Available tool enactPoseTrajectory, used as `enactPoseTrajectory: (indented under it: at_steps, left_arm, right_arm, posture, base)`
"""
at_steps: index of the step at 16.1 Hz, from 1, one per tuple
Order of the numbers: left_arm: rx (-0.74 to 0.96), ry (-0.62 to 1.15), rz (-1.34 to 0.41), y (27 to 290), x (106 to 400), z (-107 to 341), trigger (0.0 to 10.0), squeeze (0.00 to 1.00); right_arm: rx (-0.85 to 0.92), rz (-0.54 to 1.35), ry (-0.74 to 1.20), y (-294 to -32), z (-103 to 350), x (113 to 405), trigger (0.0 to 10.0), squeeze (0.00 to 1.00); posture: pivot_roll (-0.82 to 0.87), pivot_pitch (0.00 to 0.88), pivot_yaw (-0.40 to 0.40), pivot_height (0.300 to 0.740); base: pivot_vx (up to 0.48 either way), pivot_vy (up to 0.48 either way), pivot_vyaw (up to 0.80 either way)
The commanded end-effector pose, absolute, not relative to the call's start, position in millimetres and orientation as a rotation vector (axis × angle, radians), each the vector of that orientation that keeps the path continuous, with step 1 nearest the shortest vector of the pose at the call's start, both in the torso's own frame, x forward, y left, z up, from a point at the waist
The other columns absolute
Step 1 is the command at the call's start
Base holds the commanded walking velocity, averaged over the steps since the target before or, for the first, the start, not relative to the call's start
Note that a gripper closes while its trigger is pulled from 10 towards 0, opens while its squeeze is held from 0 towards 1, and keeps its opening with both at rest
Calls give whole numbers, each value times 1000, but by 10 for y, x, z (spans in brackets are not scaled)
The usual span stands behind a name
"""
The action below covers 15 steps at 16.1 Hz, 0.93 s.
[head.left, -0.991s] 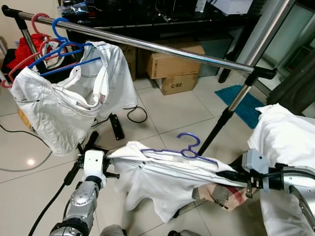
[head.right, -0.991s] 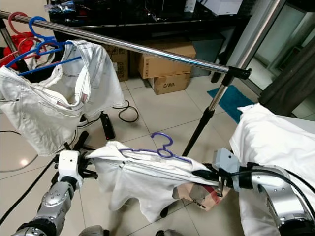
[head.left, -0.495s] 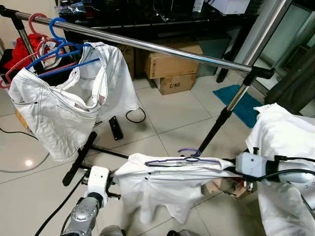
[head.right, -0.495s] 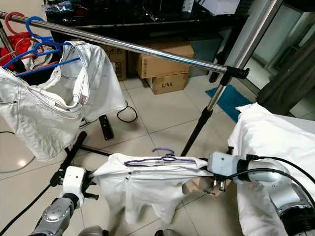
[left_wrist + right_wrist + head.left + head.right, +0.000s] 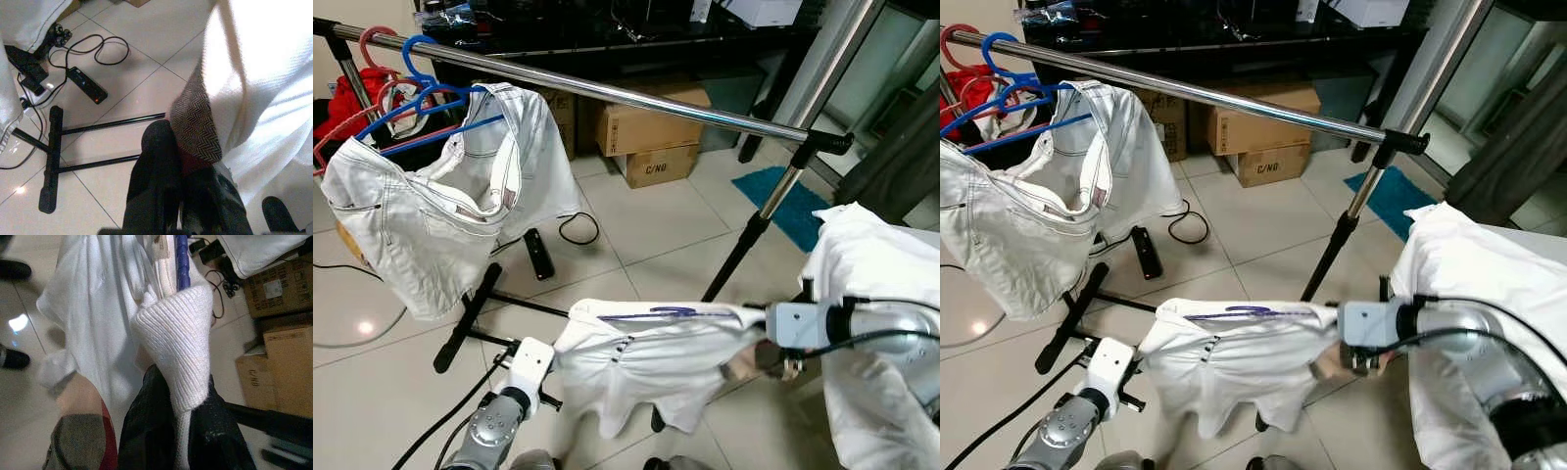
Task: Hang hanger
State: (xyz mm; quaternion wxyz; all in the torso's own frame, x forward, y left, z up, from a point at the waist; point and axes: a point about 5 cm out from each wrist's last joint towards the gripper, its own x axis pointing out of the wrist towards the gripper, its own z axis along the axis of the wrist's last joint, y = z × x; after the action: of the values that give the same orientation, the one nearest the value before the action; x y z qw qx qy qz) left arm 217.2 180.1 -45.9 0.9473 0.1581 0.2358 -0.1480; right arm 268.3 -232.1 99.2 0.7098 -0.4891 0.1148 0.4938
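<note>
Since the earlier frame the hanger point(image 5: 658, 313) has tipped flat: its purple hook, upright a second ago, now lies level on top of the shirt point(image 5: 646, 357), and the load has sunk toward the floor. The shirt is stretched between both arms, its long axis running 9 to 3 o'clock. The left claw point(image 5: 178, 166) is pressed together on the shirt's patterned edge at the 9 end; the right claw point(image 5: 171, 396) pinches a knit fold at the 3 end, with the purple bar just past its tips. The rail point(image 5: 607, 90) lies well above, toward 12 o'clock, running roughly parallel. Jeans point(image 5: 421, 220) on a blue hanger point(image 5: 426, 93) occupy its left end. Judging by this, the hook must stand up again before lifting to the rail's bare middle.
</note>
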Motion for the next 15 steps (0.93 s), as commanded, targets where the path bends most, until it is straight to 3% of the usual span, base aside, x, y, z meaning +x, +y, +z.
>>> enactPoseTrajectory:
  at_steps: [1, 5, 8, 12, 15]
  left_arm:
    - [343, 507, -306, 1797, 2152, -488, 0, 0]
    - [377, 523, -346, 1702, 2116, -530, 0, 0]
    - [395, 543, -360, 1678, 2067, -568, 0, 0]
    - [414, 588, -360, 1740, 1966, -629, 0, 0]
    - [416, 608, -355, 1754, 1919, -658, 0, 0]
  right_arm:
    - [-1174, 1061, 275, -2417, 1070, 2723, 0, 0]
    - [-1247, 1036, 287, -2442, 1123, 2762, 0, 0]
    - [-1025, 1027, 229, -2403, 1281, 2787, 0, 0]
    - [-981, 974, 223, -2532, 1471, 2874, 0, 0]
    - [-933, 1057, 271, -2558, 1516, 2799, 0, 0]
  posture:
    - [70, 41, -101, 740]
    - [64, 40, -108, 740]
    - [66, 41, -111, 740]
    - [64, 39, -112, 740]
    - [65, 37, -114, 740]
  base:
    - [0, 0, 0]
    - [0, 0, 0]
    - [0, 0, 0]
    - [0, 0, 0]
    - [0, 0, 0]
